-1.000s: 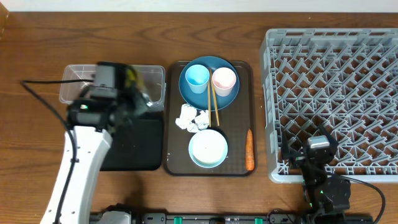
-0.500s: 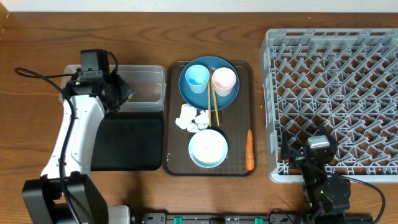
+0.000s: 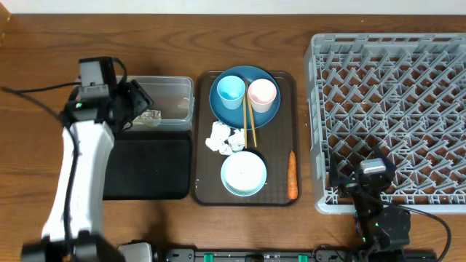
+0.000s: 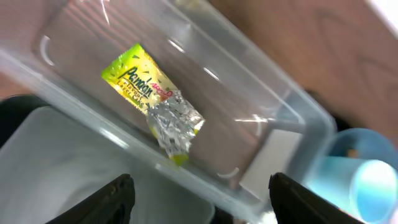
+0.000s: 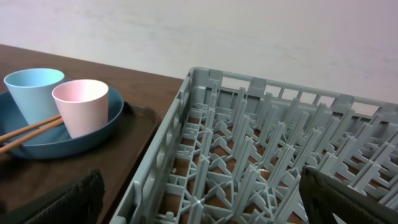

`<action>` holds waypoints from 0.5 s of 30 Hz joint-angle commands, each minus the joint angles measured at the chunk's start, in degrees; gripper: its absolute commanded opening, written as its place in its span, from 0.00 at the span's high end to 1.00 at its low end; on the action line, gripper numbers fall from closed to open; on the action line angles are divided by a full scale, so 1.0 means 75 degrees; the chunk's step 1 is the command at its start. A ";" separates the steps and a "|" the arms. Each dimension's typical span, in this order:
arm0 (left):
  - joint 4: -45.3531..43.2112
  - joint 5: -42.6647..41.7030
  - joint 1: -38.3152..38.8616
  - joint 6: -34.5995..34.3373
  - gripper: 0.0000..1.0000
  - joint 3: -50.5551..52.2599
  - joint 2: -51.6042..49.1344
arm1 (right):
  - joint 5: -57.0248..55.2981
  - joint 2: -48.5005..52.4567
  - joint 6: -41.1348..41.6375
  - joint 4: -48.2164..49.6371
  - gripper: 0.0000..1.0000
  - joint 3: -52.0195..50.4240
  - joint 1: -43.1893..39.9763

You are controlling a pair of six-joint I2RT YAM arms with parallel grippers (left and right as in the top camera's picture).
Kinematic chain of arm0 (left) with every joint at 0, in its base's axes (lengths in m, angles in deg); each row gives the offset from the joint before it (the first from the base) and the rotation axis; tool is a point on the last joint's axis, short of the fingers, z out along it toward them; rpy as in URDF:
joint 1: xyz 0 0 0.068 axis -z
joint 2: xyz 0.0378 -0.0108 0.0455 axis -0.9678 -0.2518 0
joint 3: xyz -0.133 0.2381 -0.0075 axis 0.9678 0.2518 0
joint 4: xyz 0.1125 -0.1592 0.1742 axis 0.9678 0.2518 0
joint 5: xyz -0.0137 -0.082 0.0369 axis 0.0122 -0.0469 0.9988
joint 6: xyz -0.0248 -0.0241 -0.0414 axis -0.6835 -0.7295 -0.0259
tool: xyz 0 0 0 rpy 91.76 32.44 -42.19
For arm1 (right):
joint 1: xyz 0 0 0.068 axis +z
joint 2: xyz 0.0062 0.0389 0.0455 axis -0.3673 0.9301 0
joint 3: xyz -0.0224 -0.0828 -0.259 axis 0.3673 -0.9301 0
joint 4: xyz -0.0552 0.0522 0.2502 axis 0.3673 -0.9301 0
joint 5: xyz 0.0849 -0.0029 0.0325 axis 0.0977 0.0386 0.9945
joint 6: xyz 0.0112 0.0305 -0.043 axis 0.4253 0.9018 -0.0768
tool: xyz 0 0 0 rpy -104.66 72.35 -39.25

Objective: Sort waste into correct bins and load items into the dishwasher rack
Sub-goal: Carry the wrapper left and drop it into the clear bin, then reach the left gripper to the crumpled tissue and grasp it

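Observation:
The yellow-green wrapper point(image 4: 155, 102) lies loose on the floor of the clear tub point(image 3: 175, 87), also seen as wrapper point(image 3: 149, 116) from overhead. My left gripper point(image 3: 135, 105) hovers over the tub's left end, open and empty; its gripper point(image 4: 202, 200) straddles the tub's near wall. Crumpled napkins point(image 3: 226, 138), a white bowl point(image 3: 244, 173) and a carrot point(image 3: 292, 175) sit on the brown tray. The blue plate point(image 3: 244, 109) carries a light-blue cup point(image 3: 231, 91), a pink cup point(image 3: 262, 93) and chopsticks point(image 3: 250, 124). My right gripper point(image 3: 370, 173) rests open at the dishwasher rack's point(image 3: 393, 109) front-left corner.
The black tray point(image 3: 149, 171) lies just in front of the clear tub, partly under my left arm. The brown serving tray point(image 3: 200, 145) stands between the bins and the rack. In the right wrist view the rack wall point(image 5: 168, 143) is close below the gripper point(image 5: 199, 205).
My left gripper swung left over the clear tub and opened. The wrapper it carried now lies in the tub. The right arm has not moved.

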 commanded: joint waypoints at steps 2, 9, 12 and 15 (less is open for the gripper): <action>0.0717 -0.0114 0.0411 0.0131 0.31 -0.0291 0.0959 | 0.0003 0.0003 -0.0052 -0.0029 0.01 -0.0012 0.0050; 0.1856 -0.0070 0.2232 0.0189 0.41 -0.0277 0.1408 | 0.0003 0.0003 -0.0052 -0.0029 0.01 -0.0012 0.0050; 0.1781 -0.0015 0.2935 0.0178 0.42 -0.0256 0.1148 | 0.0003 0.0003 -0.0052 -0.0029 0.01 -0.0012 0.0052; 0.1655 0.0163 0.3509 0.0058 0.42 -0.0254 0.0731 | 0.0003 0.0003 -0.0052 -0.0029 0.01 -0.0012 0.0052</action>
